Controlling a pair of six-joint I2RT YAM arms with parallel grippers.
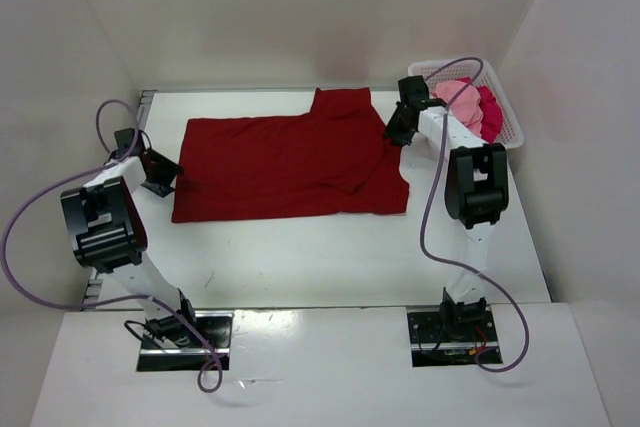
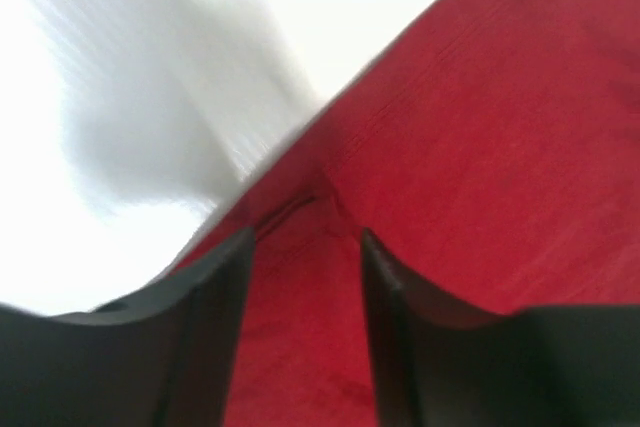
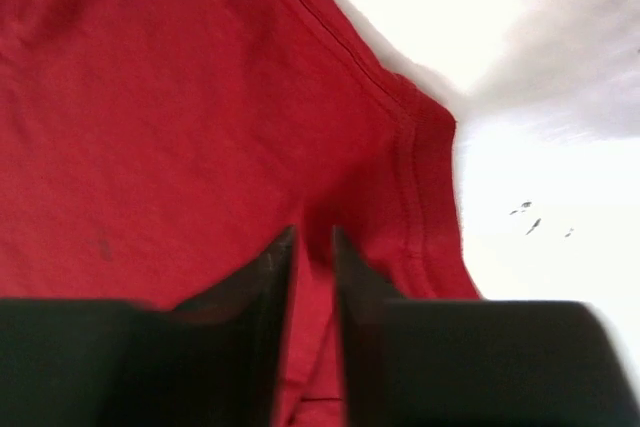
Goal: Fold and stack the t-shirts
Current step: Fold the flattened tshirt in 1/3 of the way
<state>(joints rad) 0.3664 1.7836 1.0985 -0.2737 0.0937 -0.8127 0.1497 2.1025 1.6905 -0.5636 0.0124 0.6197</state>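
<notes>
A dark red t-shirt (image 1: 290,162) lies spread flat across the middle of the table, one sleeve pointing to the far side. My left gripper (image 1: 168,173) sits at the shirt's left edge. Its jaws (image 2: 305,237) stand open over the hem, and the red cloth (image 2: 480,127) lies loose between them. At the shirt's right edge by the sleeve is my right gripper (image 1: 398,132). Its fingers (image 3: 312,237) are a narrow gap apart, with a fold of the cloth (image 3: 150,97) showing between them. A light pink t-shirt (image 1: 462,99) and a crimson-magenta t-shirt (image 1: 490,112) are bunched in the basket.
A white lattice basket (image 1: 432,68) stands at the far right corner, just behind the right arm. White walls close in the table on the left, back and right. Bare white tabletop (image 1: 300,257) runs between the shirt and the arm bases.
</notes>
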